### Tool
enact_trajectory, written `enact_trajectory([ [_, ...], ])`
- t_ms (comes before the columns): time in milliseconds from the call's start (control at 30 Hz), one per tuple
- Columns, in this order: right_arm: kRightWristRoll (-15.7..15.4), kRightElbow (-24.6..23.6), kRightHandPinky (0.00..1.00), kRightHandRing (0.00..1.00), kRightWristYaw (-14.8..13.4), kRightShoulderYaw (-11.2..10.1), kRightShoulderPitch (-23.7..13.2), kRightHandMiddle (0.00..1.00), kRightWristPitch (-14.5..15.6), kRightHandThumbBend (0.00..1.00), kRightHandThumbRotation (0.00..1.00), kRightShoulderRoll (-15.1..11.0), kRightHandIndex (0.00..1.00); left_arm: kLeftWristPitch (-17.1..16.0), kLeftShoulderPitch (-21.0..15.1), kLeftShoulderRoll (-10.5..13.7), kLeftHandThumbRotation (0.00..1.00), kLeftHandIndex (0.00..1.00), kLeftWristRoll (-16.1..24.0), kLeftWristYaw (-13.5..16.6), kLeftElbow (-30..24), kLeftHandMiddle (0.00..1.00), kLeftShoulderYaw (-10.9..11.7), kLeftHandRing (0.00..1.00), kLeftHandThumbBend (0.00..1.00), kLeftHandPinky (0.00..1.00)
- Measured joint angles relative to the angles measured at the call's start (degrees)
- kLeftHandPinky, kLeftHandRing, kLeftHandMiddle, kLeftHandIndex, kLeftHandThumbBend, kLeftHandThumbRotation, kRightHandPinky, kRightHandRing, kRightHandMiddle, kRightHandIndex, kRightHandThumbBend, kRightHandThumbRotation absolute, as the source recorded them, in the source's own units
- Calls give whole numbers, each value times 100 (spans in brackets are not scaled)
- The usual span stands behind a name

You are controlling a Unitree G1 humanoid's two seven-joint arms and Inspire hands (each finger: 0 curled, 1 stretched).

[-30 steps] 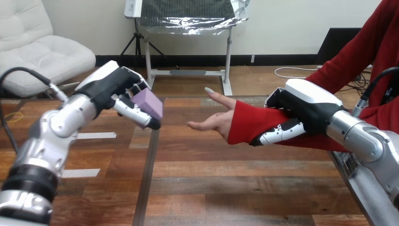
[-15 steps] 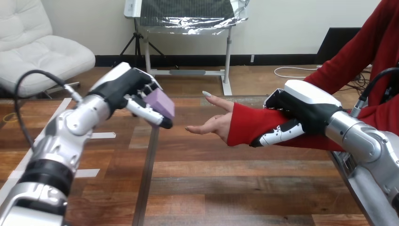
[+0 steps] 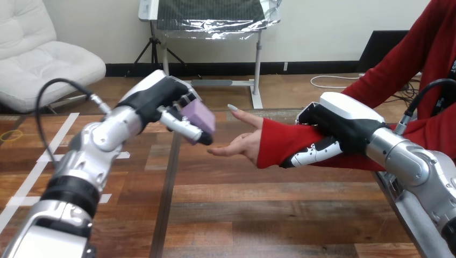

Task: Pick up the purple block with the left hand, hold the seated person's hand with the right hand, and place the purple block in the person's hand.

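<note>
Purple block [image 3: 200, 115] is held in the left hand [image 3: 156, 97], raised well above the wooden table [image 3: 242, 209]. It is clamped between the curled fingers [image 3: 185, 126], which lie along its lower side, and the rest of the hand above and behind it (the thumb itself cannot be made out). One pale purple face is turned toward the person's hand [image 3: 242, 142].

That hand is offered open with its palm up, just beyond the tips of the left hand's fingers and slightly lower than the block. The lowest black fingertip is seen very near the person's fingertips; whether they touch cannot be told. No part of the block is seen resting on the palm.

The person's wrist [image 3: 279, 142], covered by a red sleeve, is gripped by the right hand [image 3: 341, 121]. Its white-backed palm is laid over the top of the sleeve, and its black-and-white fingers [image 3: 312, 155] are curled round the underside, their tips ending just short of the cuff.
</note>
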Motion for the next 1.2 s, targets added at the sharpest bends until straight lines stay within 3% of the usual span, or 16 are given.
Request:
enact_trajectory([
  [733, -100, -42, 24, 26, -92, 0, -3, 29, 4, 83, 43, 239, 29, -180, -440, -287, 0, 38, 45, 1, 317, 41, -42, 36, 83, 30],
  [1200, -107, -53, 30, 32, -118, 0, -55, 36, 99, 85, 47, 412, 37, -171, -551, -427, 0, 37, 53, 47, 417, 40, -57, 36, 81, 31],
])
